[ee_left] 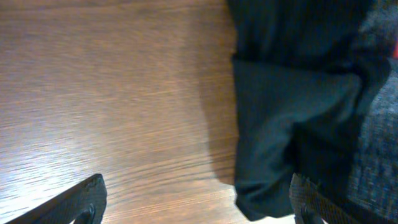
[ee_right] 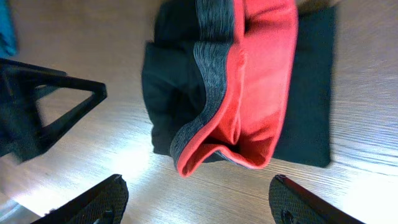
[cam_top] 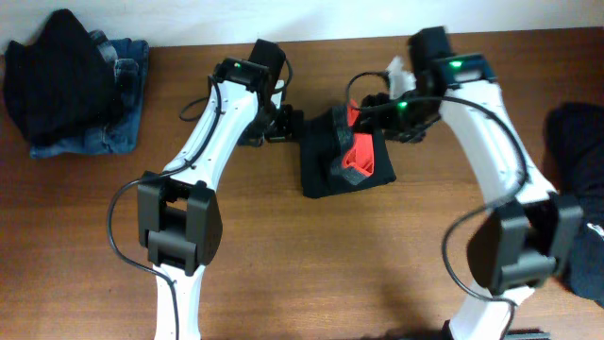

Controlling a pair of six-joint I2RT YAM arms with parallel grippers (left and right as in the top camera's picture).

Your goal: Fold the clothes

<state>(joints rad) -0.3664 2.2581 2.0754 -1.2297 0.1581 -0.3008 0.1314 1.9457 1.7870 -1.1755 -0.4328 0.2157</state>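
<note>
1. Desk (cam_top: pixel 236 274): brown wood, and it carries everything.
2. Side piles: a black heap (cam_top: pixel 52 76) lies on blue denim jeans (cam_top: pixel 123 132) at the far left corner. More dark cloth (cam_top: pixel 576 142) sits at the right edge. Only the left pile is well apart from the arms; the right cloth is close beside the right arm.
3. Work piece: the black garment (cam_top: pixel 326 165) lies mid-desk between the two arms, flat and folded into a nearly square packet. The top layer is rumpled, so I judge the folding to be far along but unfinished.
4. Key relation: the right end effector (cam_top: pixel 377 102) hangs over the packet's far edge and is the nearer of the two. The left end effector (cam_top: pixel 281 123) is just beside the packet's left edge, with the cloth on its right.
5. End effector state: both have jaws spread wide and hold nothing.
6. Red trim (ee_right: pixel 261 87): a bright band runs far-to-near across the packet, edged in grey knit and bunched at its near end.
</note>
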